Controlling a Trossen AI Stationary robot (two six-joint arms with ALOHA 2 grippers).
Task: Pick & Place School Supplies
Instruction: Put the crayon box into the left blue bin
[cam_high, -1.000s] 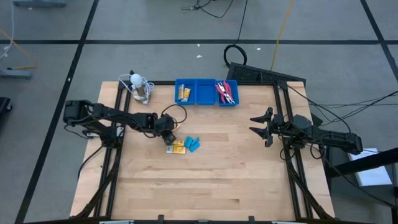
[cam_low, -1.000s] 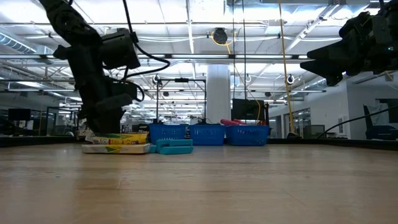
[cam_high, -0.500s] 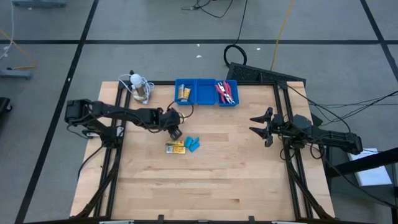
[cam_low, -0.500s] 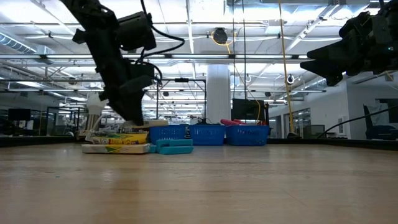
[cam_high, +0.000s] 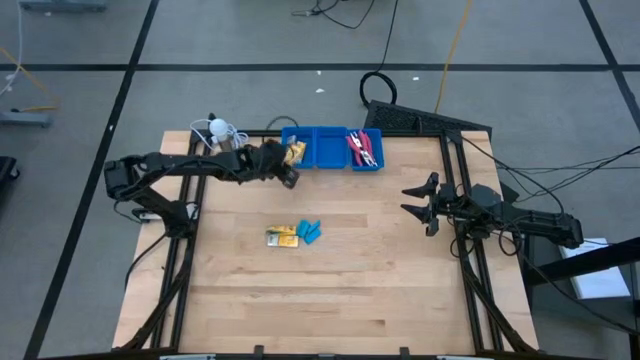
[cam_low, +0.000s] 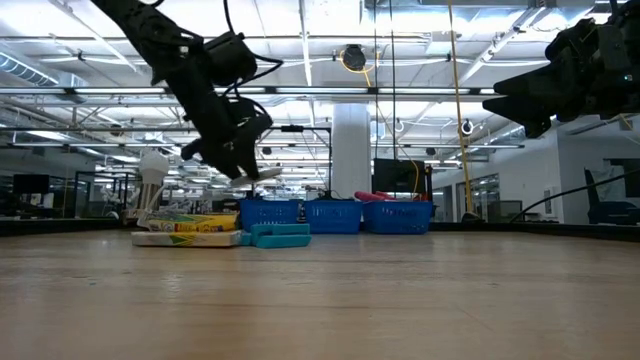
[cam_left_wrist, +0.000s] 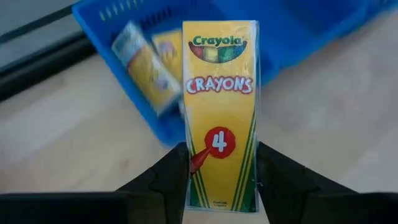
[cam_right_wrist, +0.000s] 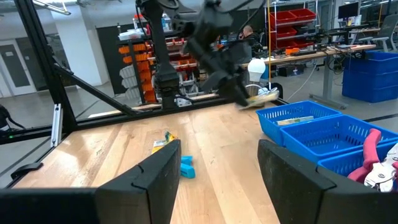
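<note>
My left gripper (cam_high: 286, 163) is shut on a yellow crayon packet (cam_left_wrist: 219, 106) and holds it in the air at the left end of the blue tray (cam_high: 330, 160). More yellow packets (cam_left_wrist: 146, 62) lie in the tray's left compartment, and red-handled pliers (cam_high: 363, 148) in its right one. Yellow packets (cam_high: 283, 236) and light-blue pieces (cam_high: 311, 231) lie flat in the middle of the table. My right gripper (cam_high: 414, 200) waits open at the table's right side, above the table. My left gripper pinches the crayon packet by its two long edges, near its bottom end (cam_left_wrist: 217, 190), between the two fingers (cam_left_wrist: 169, 180). The fingers slant down from the table's left and lie along the packet, which sticks out ahead of them. It is lifted clear of the table.
A white round object with a coiled cable (cam_high: 222, 140) stands at the far left corner, just left of the tray. The wooden tabletop (cam_high: 330, 290) stretches bare toward the near edge. Black frame rails (cam_high: 180, 260) run along both sides.
My left gripper has risen from the pile in the middle of the table with one crayon packet and swung toward the far edge, up to the tray's left compartment. The packet is now lifted clear; the other packets and the blue pieces stayed where they were.
</note>
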